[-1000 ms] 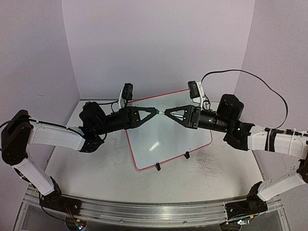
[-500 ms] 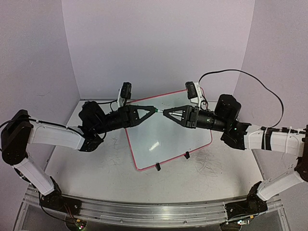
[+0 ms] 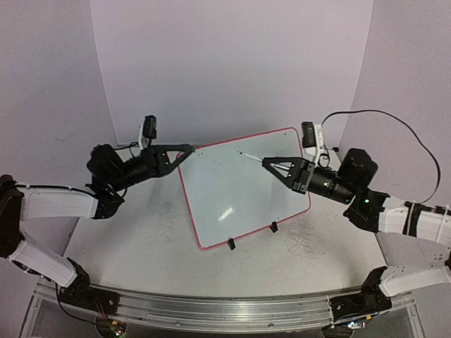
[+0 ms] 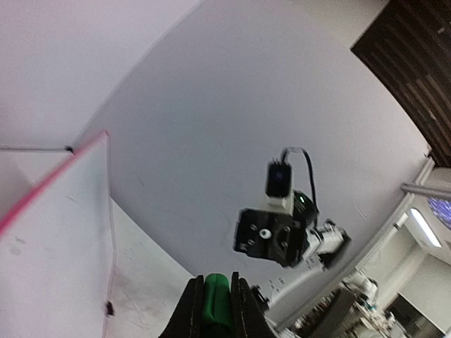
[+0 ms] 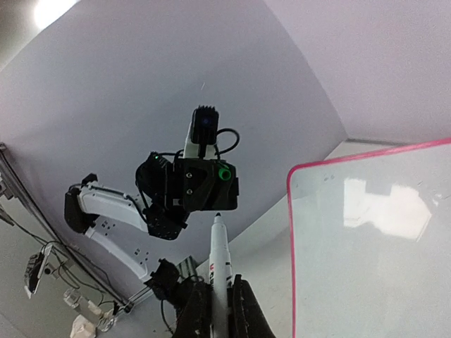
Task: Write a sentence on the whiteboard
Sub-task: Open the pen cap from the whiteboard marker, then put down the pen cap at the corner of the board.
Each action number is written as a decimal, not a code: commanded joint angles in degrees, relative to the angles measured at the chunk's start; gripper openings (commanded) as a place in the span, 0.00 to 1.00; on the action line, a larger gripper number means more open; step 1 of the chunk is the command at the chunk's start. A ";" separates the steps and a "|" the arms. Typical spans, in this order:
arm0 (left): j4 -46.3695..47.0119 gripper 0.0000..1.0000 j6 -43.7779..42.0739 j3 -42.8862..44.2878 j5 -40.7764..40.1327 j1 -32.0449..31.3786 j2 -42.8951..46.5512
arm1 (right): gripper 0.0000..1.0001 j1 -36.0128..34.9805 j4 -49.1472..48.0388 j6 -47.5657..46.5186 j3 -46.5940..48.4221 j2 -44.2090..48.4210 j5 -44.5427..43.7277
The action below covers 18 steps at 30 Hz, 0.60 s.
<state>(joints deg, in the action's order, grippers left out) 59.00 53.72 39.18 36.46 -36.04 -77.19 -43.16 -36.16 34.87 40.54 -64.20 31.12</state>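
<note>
Pink-red rounded framing surrounds the small rectangular glossy whiteboard (image 3: 243, 186), which we find lying on the white table (image 3: 141, 246), turned at an angle. Two small black clip feet (image 3: 230, 244) sit on the whiteboard's near edge. Its face carries a bright reflection. Faint grey scribbles (image 3: 306, 239) mark the table just right of the whiteboard's near-right corner.

We record the left gripper (image 3: 187, 148) at the whiteboard's far-left corner, its fingers clamped on a short green plastic cap (image 4: 214, 310).

The right gripper (image 3: 266, 163) hangs over the whiteboard's far-right part, its fingers closed tight round a slim white marker pen (image 5: 219, 260). The pen's dark tip points toward the left gripper. We cannot tell whether the tip touches the surface.

The two grippers face each other across the whiteboard's far half, well apart.
</note>
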 commanded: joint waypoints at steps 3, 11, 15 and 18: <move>-28.05 0.00 -14.69 2.11 -6.16 5.35 17.30 | 0.00 1.02 9.52 -12.99 0.77 8.97 -14.33; -55.82 0.00 -11.99 -4.21 -31.45 5.45 20.82 | 0.00 1.04 19.41 -17.48 5.98 5.65 -21.44; -56.83 0.00 -14.48 -4.83 -29.95 5.45 13.29 | 0.00 0.99 19.81 -18.52 7.06 3.96 -20.55; -57.55 0.00 -17.91 -3.52 -29.85 5.45 6.10 | 0.00 0.92 19.93 -18.44 7.35 3.38 -19.43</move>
<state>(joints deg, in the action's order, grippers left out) 6.74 40.71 34.63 9.33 -30.70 -64.41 -42.13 -16.20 18.15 44.61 -60.44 11.74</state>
